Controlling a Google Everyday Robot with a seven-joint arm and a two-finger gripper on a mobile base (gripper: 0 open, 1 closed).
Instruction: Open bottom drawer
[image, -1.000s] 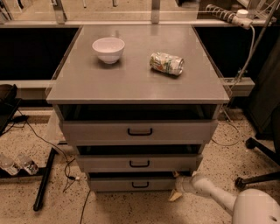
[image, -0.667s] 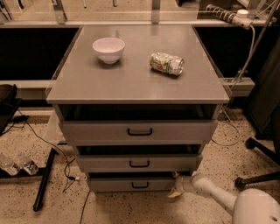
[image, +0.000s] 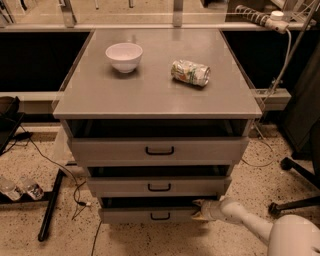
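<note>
The bottom drawer (image: 145, 215) is the lowest and narrowest of three grey drawer fronts, with a small black bar handle (image: 160, 216). It stands pulled out a little, with a dark gap above its front. My gripper (image: 199, 210) reaches in from the lower right on a white arm and sits at the drawer's right end, at its top edge. The middle drawer (image: 159, 186) and the top drawer (image: 159, 150) above also stand slightly out.
A white bowl (image: 124, 56) and a crushed can (image: 190, 72) lie on the cabinet top (image: 150, 95). A black chair base (image: 300, 185) stands at the right. Cables, a black pole (image: 50, 205) and plastic bottles (image: 20, 187) lie on the floor at the left.
</note>
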